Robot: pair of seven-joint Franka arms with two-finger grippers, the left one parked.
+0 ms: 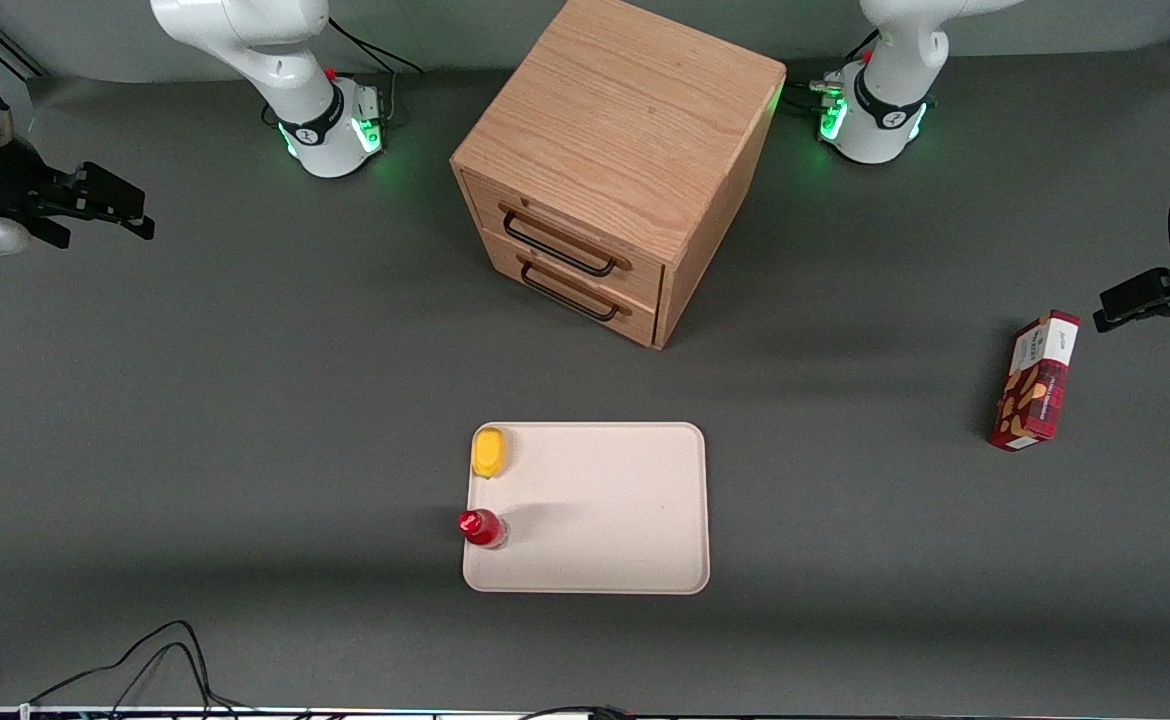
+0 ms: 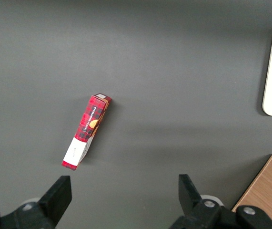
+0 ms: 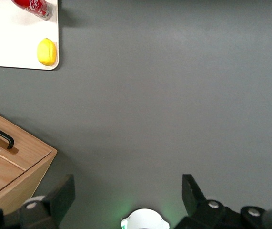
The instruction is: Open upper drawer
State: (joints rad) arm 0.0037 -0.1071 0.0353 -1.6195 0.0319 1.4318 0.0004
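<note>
Upper drawer (image 1: pixel 565 232) shut flush in the cabinet (image 1: pixel 617 150), directly above the lower drawer (image 1: pixel 573 286). Gripper (image 1: pixel 117 212) well apart from the cabinet, toward the working arm's end of the table (image 1: pixel 245 400); fingers spread wide, holding nothing.

No legible text anywhere. White lettering on the red bottle (image 3: pixel 32 6) and print on the red plaid box (image 2: pixel 87 130), both too small to read.
</note>
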